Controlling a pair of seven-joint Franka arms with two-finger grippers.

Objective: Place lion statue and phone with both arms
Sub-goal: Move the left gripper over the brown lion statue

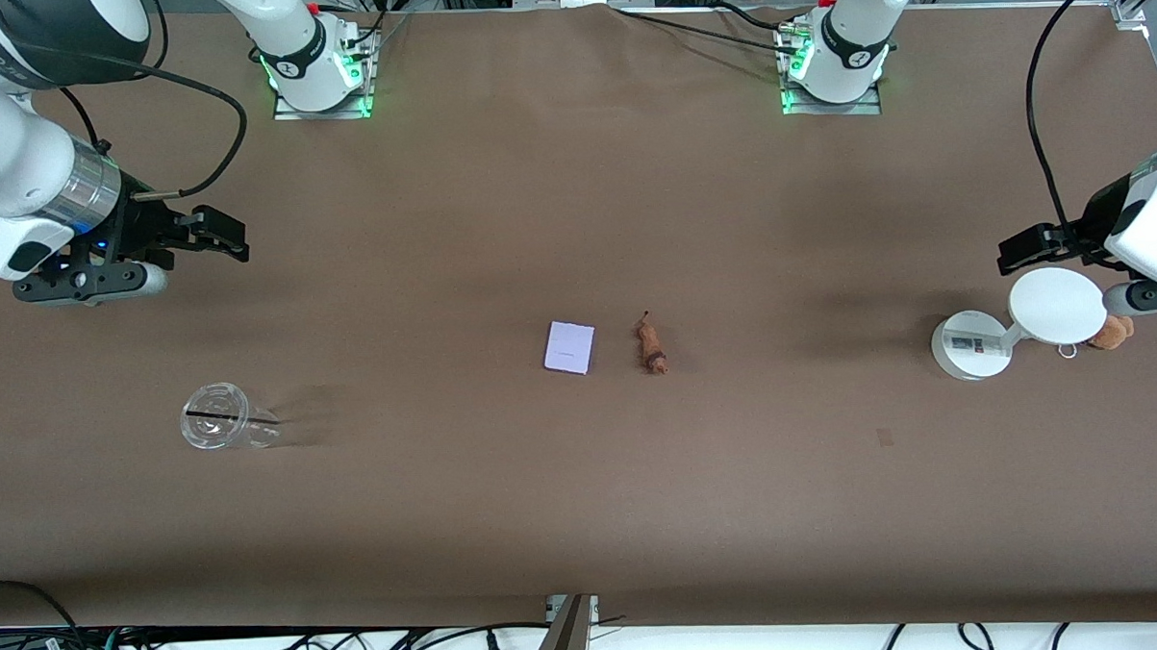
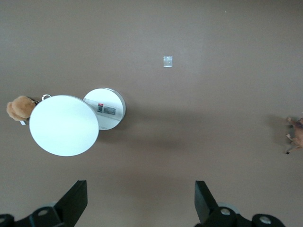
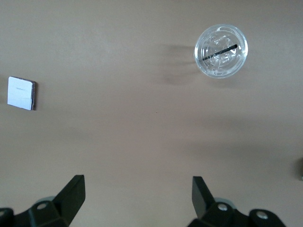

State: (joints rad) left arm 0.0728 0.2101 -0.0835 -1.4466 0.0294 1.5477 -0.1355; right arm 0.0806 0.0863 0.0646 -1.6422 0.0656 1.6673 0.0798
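The lion statue (image 1: pixel 651 344), a tiny brown-orange figurine, lies on the brown table near its middle; part of it shows at the edge of the left wrist view (image 2: pixel 296 135). The phone (image 1: pixel 570 347), a flat pale lavender rectangle, lies beside it toward the right arm's end and shows in the right wrist view (image 3: pixel 21 92). My left gripper (image 1: pixel 1019 249) is open and empty above the table at the left arm's end, to one side of the white disc stand. My right gripper (image 1: pixel 221 235) is open and empty above the table at the right arm's end.
A white round-disc stand (image 1: pixel 1016 321) and an orange-brown plush with a metal ring (image 1: pixel 1111 332) sit at the left arm's end. A clear plastic cup (image 1: pixel 218 427) stands at the right arm's end. A small tape mark (image 1: pixel 885 436) lies on the table.
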